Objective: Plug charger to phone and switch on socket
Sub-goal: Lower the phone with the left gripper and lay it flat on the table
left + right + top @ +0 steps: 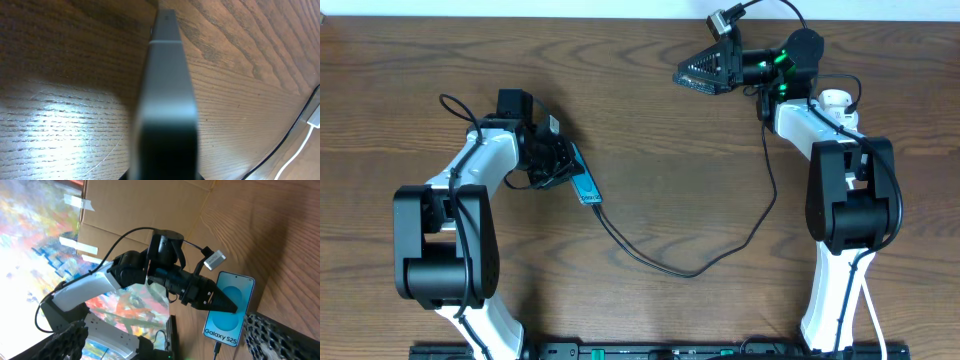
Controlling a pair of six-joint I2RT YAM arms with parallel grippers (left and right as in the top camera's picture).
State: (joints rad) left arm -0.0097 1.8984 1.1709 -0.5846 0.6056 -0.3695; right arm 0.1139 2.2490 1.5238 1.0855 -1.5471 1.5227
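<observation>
My left gripper is shut on the phone, gripping its upper end at the left of the table. The left wrist view shows the phone edge-on. The right wrist view shows its cyan screen with "Galaxy S25". The charger, a thin black cable, has its plug tip in the phone's bottom end and loops across the table toward the right arm. My right gripper is open and empty, raised at the back of the table, its fingers wide apart. The socket is not clearly in view.
A white part shows beside the right arm; I cannot tell what it is. A white cord and the black cable lie on the wood right of the phone. Cardboard stands at the left of the table.
</observation>
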